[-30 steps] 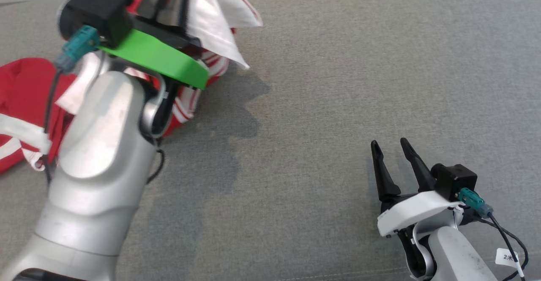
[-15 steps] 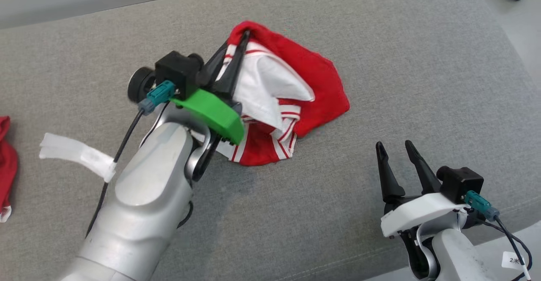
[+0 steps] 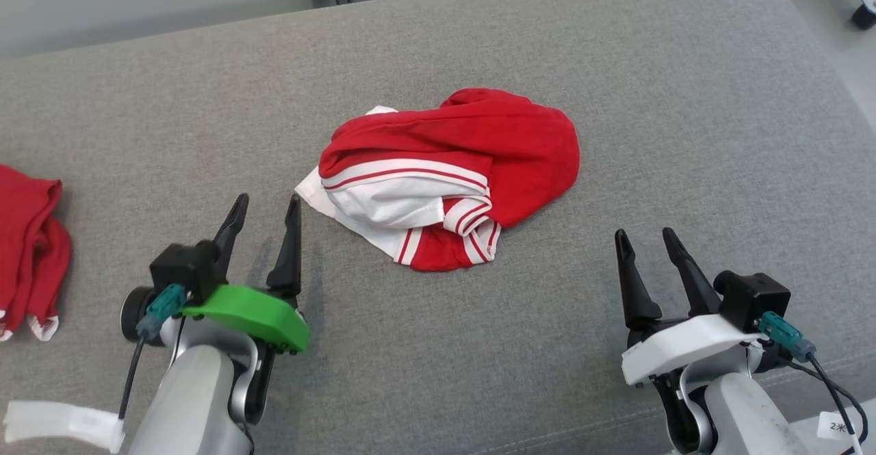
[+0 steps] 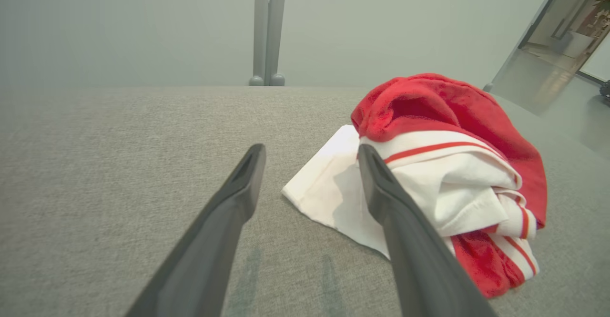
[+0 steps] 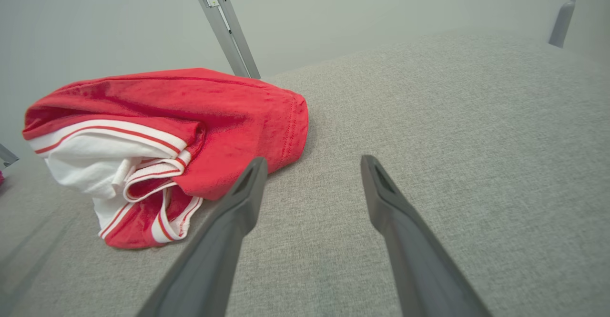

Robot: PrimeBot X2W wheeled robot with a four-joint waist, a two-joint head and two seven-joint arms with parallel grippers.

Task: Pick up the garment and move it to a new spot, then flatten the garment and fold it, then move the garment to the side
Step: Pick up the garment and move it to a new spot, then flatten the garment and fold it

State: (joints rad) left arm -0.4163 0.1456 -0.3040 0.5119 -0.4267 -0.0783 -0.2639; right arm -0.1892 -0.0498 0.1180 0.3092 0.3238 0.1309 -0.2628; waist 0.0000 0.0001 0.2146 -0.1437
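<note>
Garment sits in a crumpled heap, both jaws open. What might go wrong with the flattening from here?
1. The garment lies bunched, layers folded over each other; a pinch at its white corner near the left jaws may catch several layers and drag the heap instead of spreading it.
2. A second red garment lies at the left edge; spreading that way might overlap it.

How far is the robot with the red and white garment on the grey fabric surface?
Done, it seems: the crumpled red and white fabric garment lies free on the grey fabric surface, so the first move looks finished. In hand: nothing; the left gripper and right gripper are open, both clear of it. Left: flattening, folding, moving it aside.
</note>
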